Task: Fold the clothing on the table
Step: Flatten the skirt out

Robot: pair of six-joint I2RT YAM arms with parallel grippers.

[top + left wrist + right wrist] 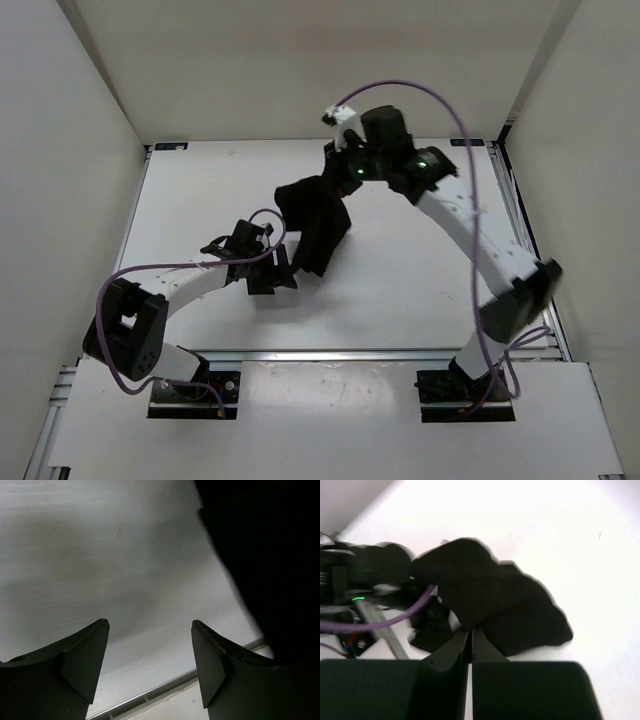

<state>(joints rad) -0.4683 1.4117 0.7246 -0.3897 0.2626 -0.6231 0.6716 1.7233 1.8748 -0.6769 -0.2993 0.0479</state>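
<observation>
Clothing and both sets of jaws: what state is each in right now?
clothing: bunched up, not folded, one edge pinched by the right jaws.
right jaws: shut on the clothing.
left jaws: open, nothing between them, beside the clothing.

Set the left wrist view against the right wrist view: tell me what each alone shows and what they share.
Only the left wrist view: the left gripper's open fingers up close, over bare table. Only the right wrist view: the right gripper, its fingers closed together at the near edge of the clothing, apparently pinching it, plus a purple cable on the left. Both: the black clothing, the white table, the left gripper and an aluminium rail.
</observation>
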